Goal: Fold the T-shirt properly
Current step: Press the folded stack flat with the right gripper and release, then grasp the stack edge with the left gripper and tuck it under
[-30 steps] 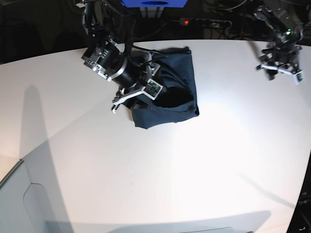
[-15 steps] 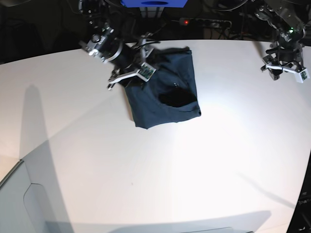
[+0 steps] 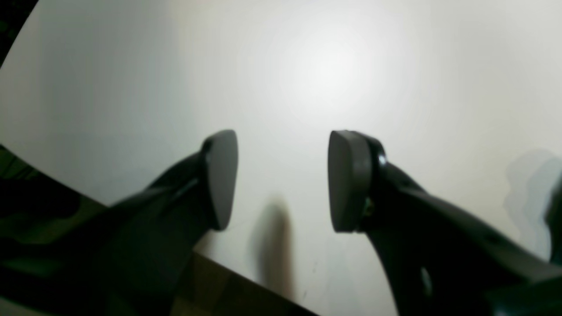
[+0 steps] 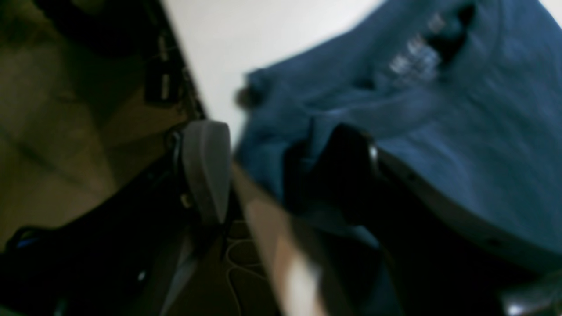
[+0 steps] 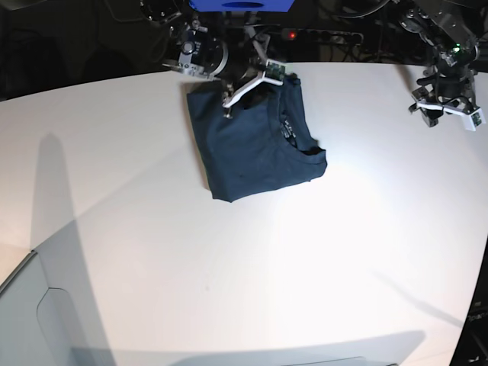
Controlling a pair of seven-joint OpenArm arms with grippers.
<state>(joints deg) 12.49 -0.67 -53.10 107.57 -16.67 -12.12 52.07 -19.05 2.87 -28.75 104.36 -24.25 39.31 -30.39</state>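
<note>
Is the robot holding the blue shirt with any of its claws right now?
No. The left end effector is open over bare white table. The right end effector is open above the folded dark navy-blue cotton T-shirt, gripping nothing.

Right wrist view is super blurry: the T-shirt (image 4: 461,131) runs off the right edge, and its collar label (image 4: 415,55) is just a pale smear, can't read it. From the base view, the right gripper (image 5: 248,82) covers the shirt's far-edge corner. The left gripper (image 3: 281,180) arms are cut off at the bottom.
</note>
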